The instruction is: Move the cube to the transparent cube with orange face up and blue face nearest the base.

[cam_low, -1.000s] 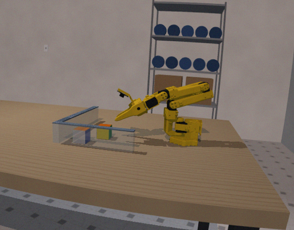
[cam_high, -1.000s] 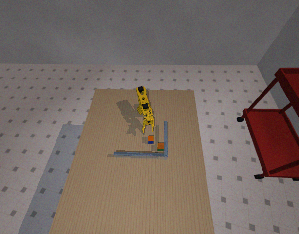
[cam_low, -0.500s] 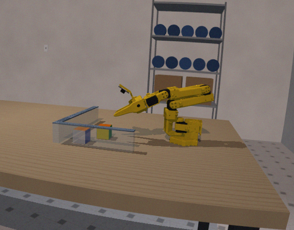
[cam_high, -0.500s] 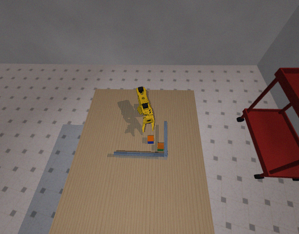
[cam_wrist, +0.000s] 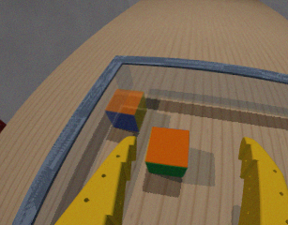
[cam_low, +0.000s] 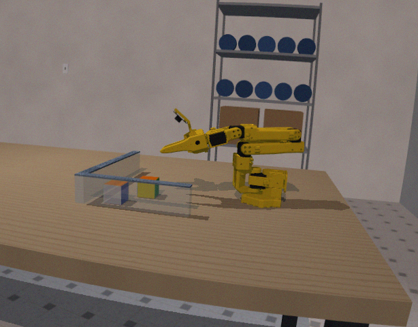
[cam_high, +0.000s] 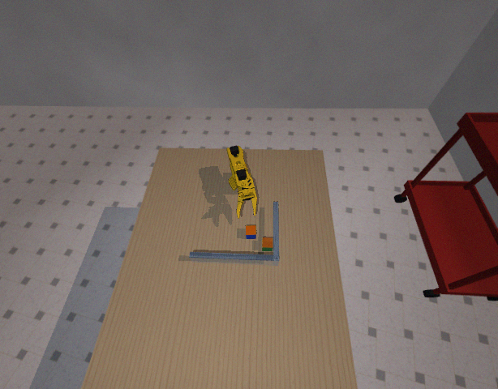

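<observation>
Top view, cube: the solid cube (cam_high: 251,230) (cam_low: 148,187) (cam_wrist: 168,149) rests on the table (cam_high: 224,318) (cam_low: 202,246) (cam_wrist: 181,28) at frame centre, orange up, blue on the side away from the base.
Top view, target: the transparent cube (cam_high: 267,242) (cam_low: 116,193) (cam_wrist: 127,110) lies lower right of the solid cube, orange up, green on its far side.
Top view, wall: the L-shaped wall (cam_high: 276,228) (cam_low: 109,163) (cam_wrist: 66,136) has its corner beside the target; its other two sides are open.
Top view: a red cart (cam_high: 457,228) at the right edge; a sliver of it at the wrist view's left edge.
Exterior view, cube: yellow side toward the viewer, green side toward the base; well apart from the raised gripper (cam_high: 246,215) (cam_low: 161,151) (cam_wrist: 188,139).
Exterior view, target: blue side toward the base, seen through the clear panel.
Exterior view only: a shelf unit (cam_low: 269,10), upper right; two levels each carry five blue round objects, with brown boxes below.
Wrist view, gripper: partly open, fingers apart, nothing held.
Wrist view, cube: beyond the fingertips, green face nearest the base; apart from the target.
Wrist view, wall contents: target inside the corner, upper left; solid cube within the angle, nearer the gripper.
</observation>
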Available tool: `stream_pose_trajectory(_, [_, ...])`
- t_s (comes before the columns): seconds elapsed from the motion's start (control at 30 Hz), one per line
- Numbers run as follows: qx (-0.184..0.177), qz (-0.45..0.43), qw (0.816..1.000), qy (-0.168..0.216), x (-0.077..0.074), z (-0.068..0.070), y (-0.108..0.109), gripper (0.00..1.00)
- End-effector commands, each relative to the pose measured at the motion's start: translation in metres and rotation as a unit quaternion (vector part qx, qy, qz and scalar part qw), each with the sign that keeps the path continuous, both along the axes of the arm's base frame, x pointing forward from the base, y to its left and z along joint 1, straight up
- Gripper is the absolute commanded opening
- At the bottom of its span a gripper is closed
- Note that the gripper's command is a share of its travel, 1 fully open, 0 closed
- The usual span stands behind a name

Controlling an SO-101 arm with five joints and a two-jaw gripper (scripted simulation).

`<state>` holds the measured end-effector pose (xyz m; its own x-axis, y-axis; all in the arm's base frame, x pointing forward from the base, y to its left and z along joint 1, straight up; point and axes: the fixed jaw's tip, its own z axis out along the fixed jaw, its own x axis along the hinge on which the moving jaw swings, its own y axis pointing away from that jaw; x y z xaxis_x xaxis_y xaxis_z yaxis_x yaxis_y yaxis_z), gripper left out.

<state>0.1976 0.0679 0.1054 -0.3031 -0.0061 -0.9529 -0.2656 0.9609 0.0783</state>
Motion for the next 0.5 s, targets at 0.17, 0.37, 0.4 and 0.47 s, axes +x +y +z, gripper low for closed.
stream_pose_trajectory(0.17, [0.013,0.000,0.999,-0.045,0.0013,0.0197,0.0001,0.35])
stream_pose_trajectory(0.37, [0.014,0.000,0.999,-0.048,0.0012,0.0208,0.0001,0.35])
stream_pose_trajectory(0.4, [0.014,0.000,0.999,-0.048,0.0012,0.0208,0.0001,0.35])
stream_pose_trajectory(0.47, [0.014,0.000,0.999,-0.048,0.0012,0.0208,0.0001,0.35])
